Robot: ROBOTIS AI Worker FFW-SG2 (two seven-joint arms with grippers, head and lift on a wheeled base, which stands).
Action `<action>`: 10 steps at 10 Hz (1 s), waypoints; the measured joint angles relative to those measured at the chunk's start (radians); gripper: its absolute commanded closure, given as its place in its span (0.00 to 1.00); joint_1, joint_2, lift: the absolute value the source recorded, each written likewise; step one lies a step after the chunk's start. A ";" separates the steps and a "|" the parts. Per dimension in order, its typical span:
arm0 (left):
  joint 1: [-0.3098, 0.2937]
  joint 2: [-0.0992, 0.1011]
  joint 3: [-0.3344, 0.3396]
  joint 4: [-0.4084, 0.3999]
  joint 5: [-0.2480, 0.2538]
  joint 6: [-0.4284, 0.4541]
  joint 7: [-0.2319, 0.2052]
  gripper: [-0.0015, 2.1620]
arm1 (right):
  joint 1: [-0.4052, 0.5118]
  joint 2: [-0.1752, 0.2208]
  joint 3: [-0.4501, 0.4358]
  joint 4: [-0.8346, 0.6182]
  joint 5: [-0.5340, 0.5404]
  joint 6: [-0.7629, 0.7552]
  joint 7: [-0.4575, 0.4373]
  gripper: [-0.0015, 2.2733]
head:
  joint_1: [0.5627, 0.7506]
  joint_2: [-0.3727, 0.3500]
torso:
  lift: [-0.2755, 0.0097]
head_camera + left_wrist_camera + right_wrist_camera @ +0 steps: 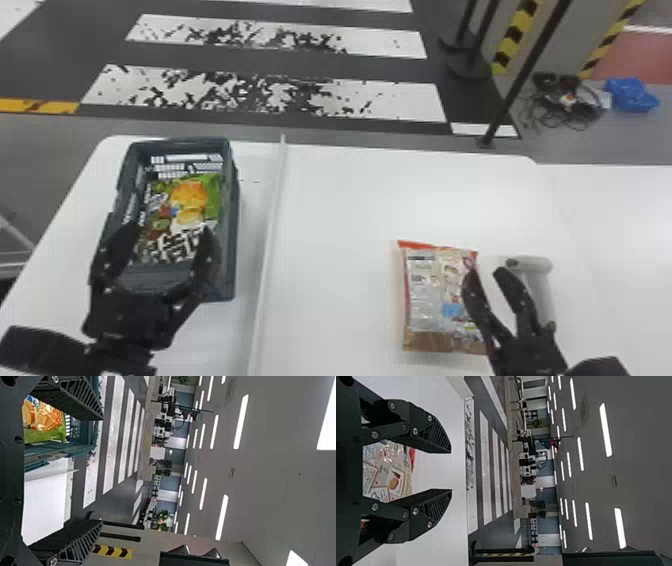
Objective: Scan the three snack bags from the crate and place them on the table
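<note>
Head view: A white table (pixel 350 200) with a raised strip (pixel 272 200) forms the work surface. Beyond it, the dark floor (pixel 250 60) carries worn white bands; a blue bag (pixel 632 94) and cables (pixel 560 107) lie at the far right. The left gripper (pixel 170 232) is positioned over the near part of the dark crate (pixel 232 215), fingers spread wide, gripping nothing. The right gripper (pixel 485 273) overlaps the right edge of the red-edged snack bag (pixel 435 290); its fingers are moderately spread. Contact with the bag has not been made. This bag lies on the table, long axis running near to far, red edge at the far end, brown band nearest the robot. A pale grey device (pixel 532 264) is located just beside it. The green snack bag (pixel 192 200) is in the crate, long axis along the crate's length, bold lettering toward the robot.

Left wrist view: The room shows striped floor, ceiling lights (pixel 241 421) and plants (pixel 162 516). The left gripper (pixel 102 470) has widely separated fingers and nothing clamped between them. The green snack bag is visible inside the crate.

Right wrist view: White table, striped floor and ceiling lights are visible. The right gripper (pixel 451 471) has a clear gap between its fingertips. The red-edged snack bag is visible through the gripper frame, unclamped.
</note>
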 measured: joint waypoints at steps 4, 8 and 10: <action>-0.005 0.003 -0.001 0.013 0.001 0.007 -0.001 0.03 | -0.019 -0.053 -0.137 0.030 -0.002 0.077 0.015 0.04 | 0.70 0.17 | 0.84; -0.001 0.006 -0.011 0.017 0.000 0.003 -0.003 0.03 | -0.134 -0.119 -0.216 0.200 -0.055 0.223 0.116 0.04 | 0.70 0.05 | 0.84; 0.006 0.006 -0.015 0.022 -0.002 -0.007 -0.006 0.03 | -0.198 -0.131 -0.237 0.279 -0.060 0.307 0.147 0.04 | 0.70 0.03 | 0.84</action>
